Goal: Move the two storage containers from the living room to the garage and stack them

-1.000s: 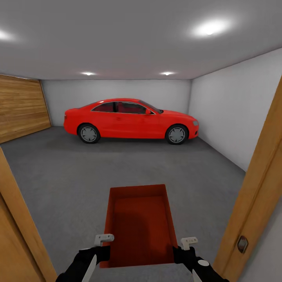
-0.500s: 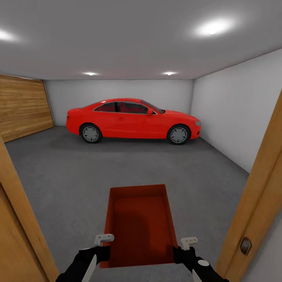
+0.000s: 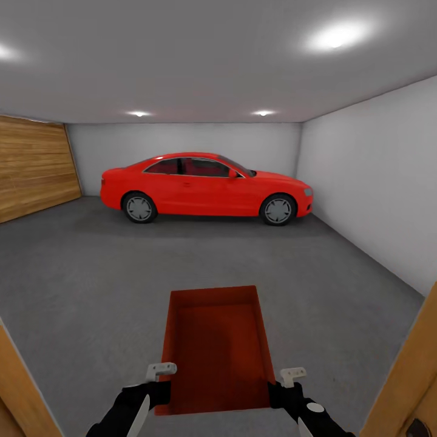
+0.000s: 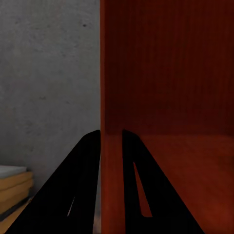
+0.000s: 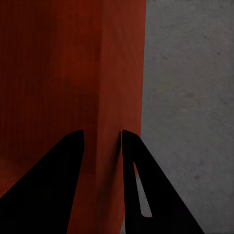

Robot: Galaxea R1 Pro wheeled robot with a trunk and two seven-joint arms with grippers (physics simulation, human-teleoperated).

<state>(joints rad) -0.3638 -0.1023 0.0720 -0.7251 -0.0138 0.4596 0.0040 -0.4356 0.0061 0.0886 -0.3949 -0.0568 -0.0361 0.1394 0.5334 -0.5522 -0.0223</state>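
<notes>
Both grippers, left gripper (image 4: 111,141) and right gripper (image 5: 101,141), clamp the plain unlabelled storage container's (image 3: 215,349) side walls above garage floor (image 3: 91,273), red car (image 3: 206,187) ahead

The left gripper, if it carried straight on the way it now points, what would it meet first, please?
The left gripper already straddles a side wall of the storage container, one finger inside and one outside. Going straight on, it would probably just slide further along that wall; beyond it lies the grey concrete floor, though depth is unclear.
</notes>
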